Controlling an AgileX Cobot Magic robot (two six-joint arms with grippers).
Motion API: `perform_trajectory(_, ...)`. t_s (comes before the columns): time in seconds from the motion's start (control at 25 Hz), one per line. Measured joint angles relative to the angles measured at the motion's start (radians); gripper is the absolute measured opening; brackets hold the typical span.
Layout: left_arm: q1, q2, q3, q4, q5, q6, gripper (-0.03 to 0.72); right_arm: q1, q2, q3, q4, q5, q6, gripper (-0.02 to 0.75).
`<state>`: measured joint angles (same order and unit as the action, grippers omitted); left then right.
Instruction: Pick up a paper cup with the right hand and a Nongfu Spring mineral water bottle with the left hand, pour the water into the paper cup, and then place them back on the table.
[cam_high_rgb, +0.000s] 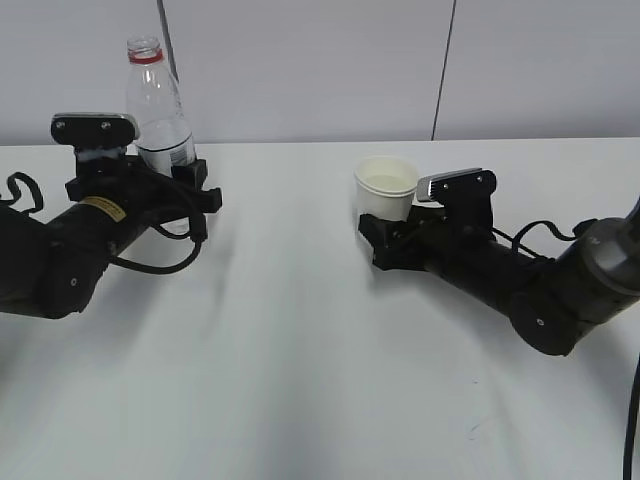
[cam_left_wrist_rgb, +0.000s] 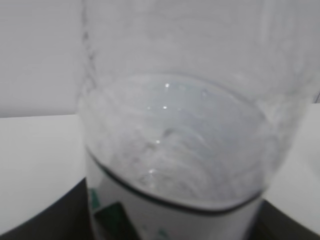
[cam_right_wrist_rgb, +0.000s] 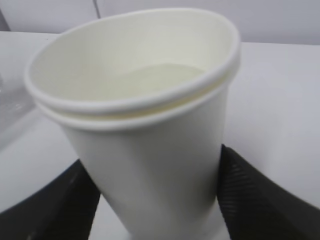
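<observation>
The clear, uncapped mineral water bottle (cam_high_rgb: 158, 115) with a red neck ring stands upright at the back left. My left gripper (cam_high_rgb: 172, 172) is shut on its lower body at the label. In the left wrist view the bottle (cam_left_wrist_rgb: 175, 125) fills the frame, with dark fingers (cam_left_wrist_rgb: 55, 222) at both lower corners. The white paper cup (cam_high_rgb: 386, 190) sits upright in my right gripper (cam_high_rgb: 385, 232), low over the table (cam_high_rgb: 300, 350). In the right wrist view the cup (cam_right_wrist_rgb: 150, 150) sits between black fingers (cam_right_wrist_rgb: 255, 200), and water (cam_right_wrist_rgb: 160, 77) shows below its rim.
A pale wall with vertical panel seams (cam_high_rgb: 443, 70) runs behind the table's far edge. Black cables (cam_high_rgb: 165, 262) loop beside the left arm and others trail behind the right arm (cam_high_rgb: 545, 232). A small dark scuff (cam_high_rgb: 470, 430) marks the front right tabletop.
</observation>
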<state>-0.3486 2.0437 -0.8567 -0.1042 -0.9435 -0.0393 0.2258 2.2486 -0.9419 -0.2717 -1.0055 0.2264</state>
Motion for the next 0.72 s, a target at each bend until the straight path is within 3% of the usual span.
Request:
perform_trajectory(0.52, 0.0, 0.029, 0.0, 0.0, -0.041, 0.0, 0.405, 0.0, 0.0, 0.0, 0.344, 0.001, -0.172, 0.519)
perform_trajectory(0.72, 0.0, 0.029, 0.0, 0.0, -0.042, 0.0, 0.405, 0.0, 0.0, 0.0, 0.378, 0.001, -0.191, 0.519)
